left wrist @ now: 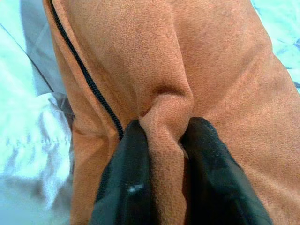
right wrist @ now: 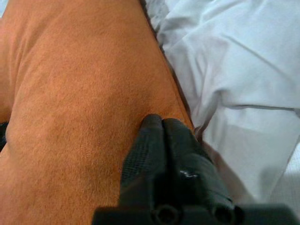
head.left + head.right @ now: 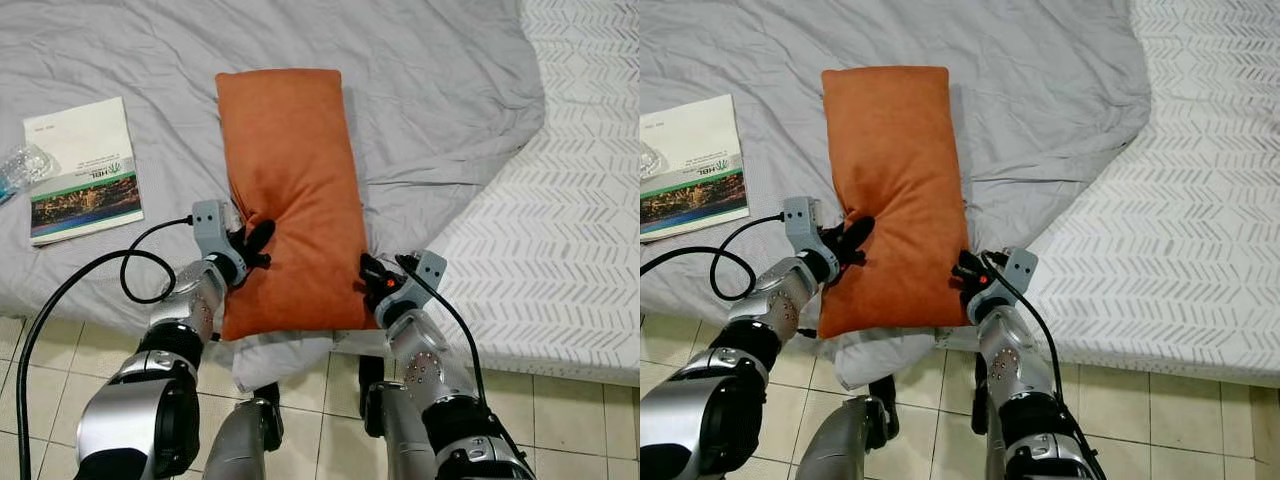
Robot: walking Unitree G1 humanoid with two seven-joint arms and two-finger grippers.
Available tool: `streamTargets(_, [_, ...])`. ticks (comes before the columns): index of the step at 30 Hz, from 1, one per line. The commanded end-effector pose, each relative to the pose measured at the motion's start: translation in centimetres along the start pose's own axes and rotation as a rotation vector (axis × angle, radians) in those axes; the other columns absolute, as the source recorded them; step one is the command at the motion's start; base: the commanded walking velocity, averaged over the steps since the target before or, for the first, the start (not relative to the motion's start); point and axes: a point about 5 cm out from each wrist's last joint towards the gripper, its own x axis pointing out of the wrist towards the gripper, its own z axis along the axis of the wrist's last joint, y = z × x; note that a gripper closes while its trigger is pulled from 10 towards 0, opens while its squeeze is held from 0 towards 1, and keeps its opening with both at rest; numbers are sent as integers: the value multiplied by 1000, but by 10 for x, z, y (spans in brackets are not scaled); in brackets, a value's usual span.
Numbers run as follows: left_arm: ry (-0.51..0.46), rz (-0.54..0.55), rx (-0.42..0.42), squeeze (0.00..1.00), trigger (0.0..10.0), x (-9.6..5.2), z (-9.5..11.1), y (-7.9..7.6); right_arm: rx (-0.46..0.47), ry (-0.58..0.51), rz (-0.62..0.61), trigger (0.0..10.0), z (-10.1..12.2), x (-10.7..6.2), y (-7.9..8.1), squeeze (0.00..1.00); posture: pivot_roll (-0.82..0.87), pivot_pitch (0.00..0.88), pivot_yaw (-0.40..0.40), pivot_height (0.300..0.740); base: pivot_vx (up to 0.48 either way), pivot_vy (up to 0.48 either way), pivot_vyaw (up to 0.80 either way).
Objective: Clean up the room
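An orange pillow (image 3: 290,180) lies lengthwise on the grey sheet (image 3: 450,100) of the bed, its near end at the bed's edge. My left gripper (image 3: 262,238) is at the pillow's left side near that end. In the left wrist view it (image 1: 164,129) is shut on a pinched-up fold of the orange fabric beside the black zipper (image 1: 89,79). My right gripper (image 3: 368,272) is at the pillow's near right corner. In the right wrist view its fingers (image 2: 161,121) are pressed together with their tips against the pillow's edge, and no fabric shows between them.
A booklet (image 3: 82,170) and a clear plastic bottle (image 3: 22,165) lie on the sheet to the left. A white patterned mattress cover (image 3: 560,230) lies bare on the right. Tiled floor (image 3: 560,420) runs along the bed's near edge. A black cable (image 3: 130,265) loops from my left wrist.
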Motion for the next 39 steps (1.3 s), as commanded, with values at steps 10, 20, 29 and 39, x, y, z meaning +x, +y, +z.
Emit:
streamTargets(10, [113,-50,124,0,0,-16,-36,4,69,49,104,0,-16,7,36,0,-78,512,26,740,0,0,0])
streamTargets(20, [-64,-179,336,0,0,-10,18,-16,-84,-131,148,0,46,6,33,0,-73,278,34,740,0,0,0])
streamTargets(29, [-80,-172,371,0,0,-14,31,-5,-113,-147,88,0,49,-7,13,0,-94,130,44,740,0,0,0])
streamTargets(39, [0,-48,358,0,1765,-8,8,0,-321,-42,-21,10000,29,-25,-13,0,-134,71,67,740,0,0,0])
